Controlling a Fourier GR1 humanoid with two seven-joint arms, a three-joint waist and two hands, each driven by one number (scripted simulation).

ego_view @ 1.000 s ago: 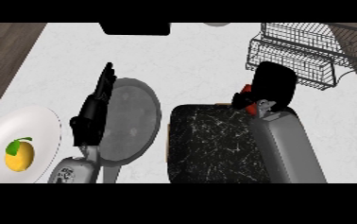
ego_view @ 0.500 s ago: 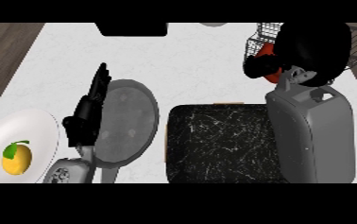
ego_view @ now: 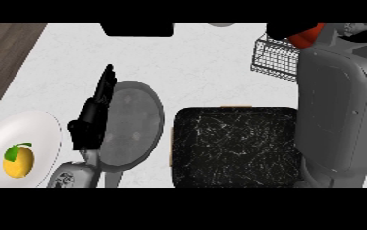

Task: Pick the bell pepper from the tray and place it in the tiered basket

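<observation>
The red bell pepper (ego_view: 309, 34) shows at the top right, above the wire tiered basket (ego_view: 275, 57), with my right hand (ego_view: 285, 29) curled round it. Most of the pepper and of the hand is hidden by my grey right forearm (ego_view: 331, 107), which also covers the greater part of the basket. Nothing lies in the black marbled tray (ego_view: 237, 146) at lower centre. My left hand (ego_view: 91, 117) rests open at the left, fingers straight and pointing up along the edge of a grey round pan.
A grey round pan (ego_view: 135, 122) lies left of the tray. A white plate (ego_view: 44, 137) with a yellow fruit (ego_view: 19, 160) sits at the lower left. A black object (ego_view: 136, 29) is at the counter's far edge, and a dark wooden strip (ego_view: 17, 49) runs along the upper left.
My right hand has carried the pepper up and to the right, over the basket. The right forearm now covers the right side. The left hand has stayed put.
</observation>
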